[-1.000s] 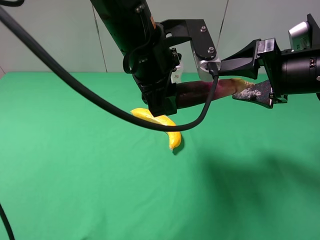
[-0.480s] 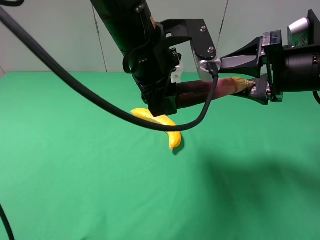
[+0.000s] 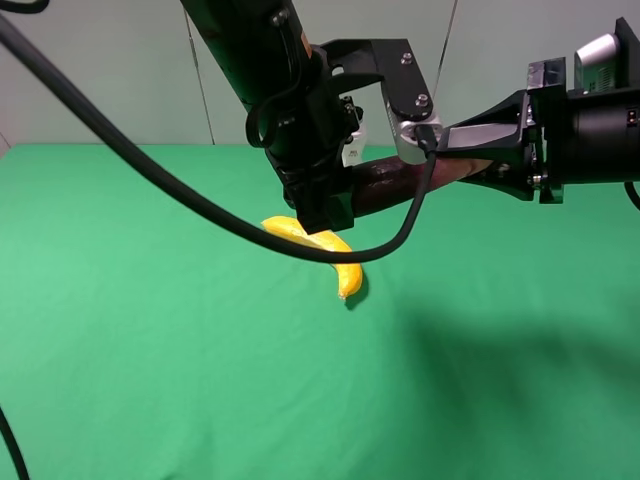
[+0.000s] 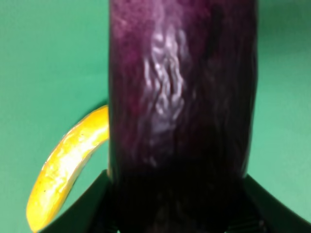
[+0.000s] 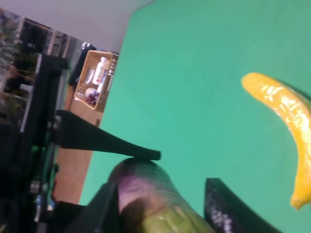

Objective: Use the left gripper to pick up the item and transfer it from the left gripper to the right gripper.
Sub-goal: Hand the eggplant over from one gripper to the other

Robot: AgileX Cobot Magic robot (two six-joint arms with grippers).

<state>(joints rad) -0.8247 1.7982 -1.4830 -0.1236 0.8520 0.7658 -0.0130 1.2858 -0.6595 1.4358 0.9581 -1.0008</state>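
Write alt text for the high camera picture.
An eggplant is held in midair, its dark end in the left hand, its stem end in the right hand. A banana lies on the green table below.

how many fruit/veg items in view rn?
2. Eggplant held up in the air; banana lying on the green cloth beneath it. Others may be hidden.
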